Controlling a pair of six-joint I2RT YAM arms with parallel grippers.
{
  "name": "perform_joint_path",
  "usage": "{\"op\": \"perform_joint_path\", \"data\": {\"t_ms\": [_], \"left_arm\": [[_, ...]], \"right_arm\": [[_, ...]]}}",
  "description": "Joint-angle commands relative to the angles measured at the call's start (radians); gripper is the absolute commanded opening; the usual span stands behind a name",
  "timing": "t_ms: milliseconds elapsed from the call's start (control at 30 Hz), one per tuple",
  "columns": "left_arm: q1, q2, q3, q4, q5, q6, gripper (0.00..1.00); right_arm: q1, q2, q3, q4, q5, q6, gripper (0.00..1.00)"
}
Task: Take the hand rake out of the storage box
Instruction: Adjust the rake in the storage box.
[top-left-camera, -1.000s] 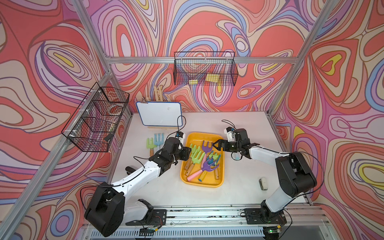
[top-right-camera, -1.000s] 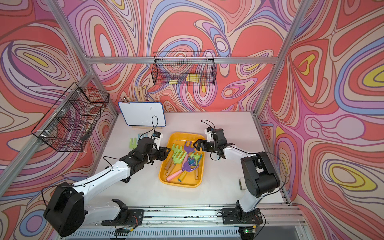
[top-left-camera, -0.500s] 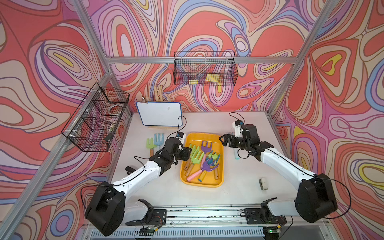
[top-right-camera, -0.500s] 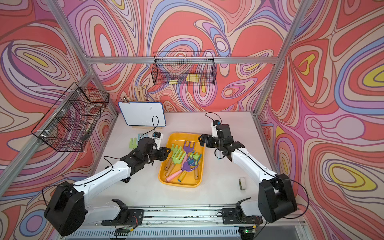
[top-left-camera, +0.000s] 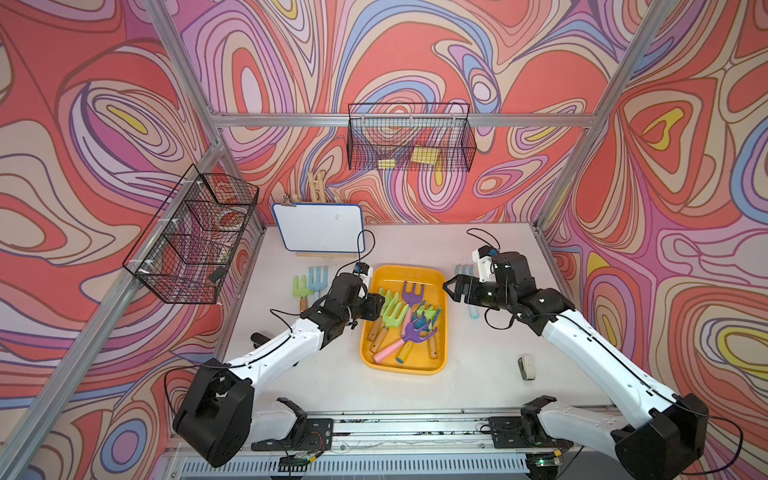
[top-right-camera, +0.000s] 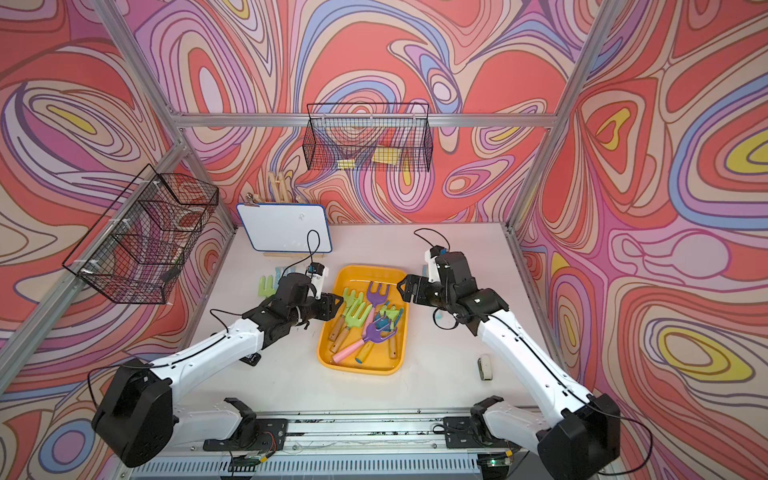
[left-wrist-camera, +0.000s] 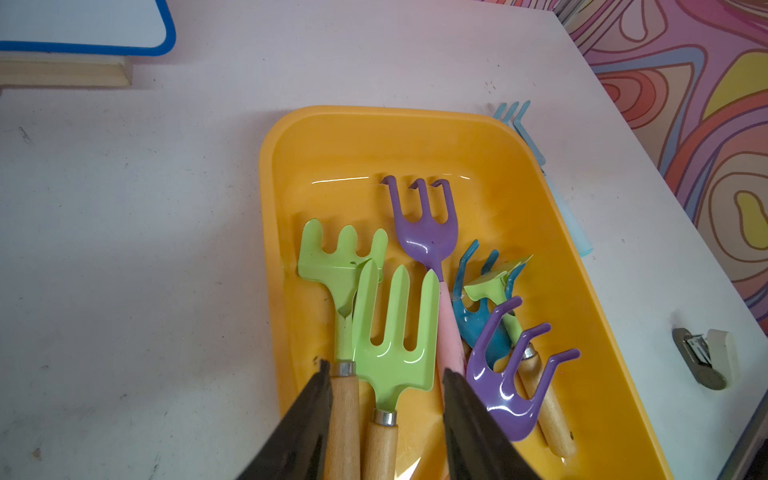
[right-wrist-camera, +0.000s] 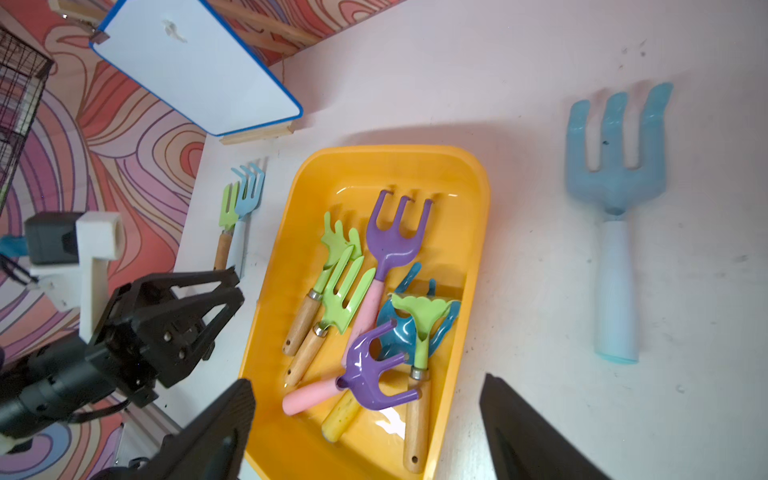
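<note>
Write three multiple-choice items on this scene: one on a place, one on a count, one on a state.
1. Where does the light blue rake lie relative to the tray?
A inside it; B on the table beside it; C propped across its rim.

2. How many purple tools are in the tray?
A one; B two; C four.

3. What state is the right gripper in?
A open and empty; B shut on a rake; C shut on the tray's rim.

Answers:
1. B: the rake lies flat on bare table, clear of the tray's wall.
2. B: two purple heads show among the green and blue ones.
3. A: its fingers stand wide apart and grip nothing.
</note>
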Motion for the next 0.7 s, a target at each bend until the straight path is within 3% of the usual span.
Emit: {"op": "perform_joint_path", "data": {"t_ms": [0, 133, 267, 667], "left_arm": [[-0.007, 0.01, 0.03, -0.03, 0.017, 0.011, 0.48], [-0.008, 0.001, 0.028, -0.038, 0.013, 0.023, 0.48], [-0.011, -0.012, 0.025, -0.047, 0.004, 0.036, 0.47], [-0.031, 0.065, 0.074, -0.082, 0.001, 0.068, 0.45]], "right_arm": [[0.093, 0.001, -0.045, 0.021, 0.003, 0.097, 0.83], [0.217, 0.059, -0.07, 0.11, 0.036, 0.157, 0.8], [0.277, 0.13, -0.071, 0.168, 0.048, 0.181, 0.76], [0.294, 0.262, -0.062, 0.139, 0.174, 0.193, 0.75]]}}
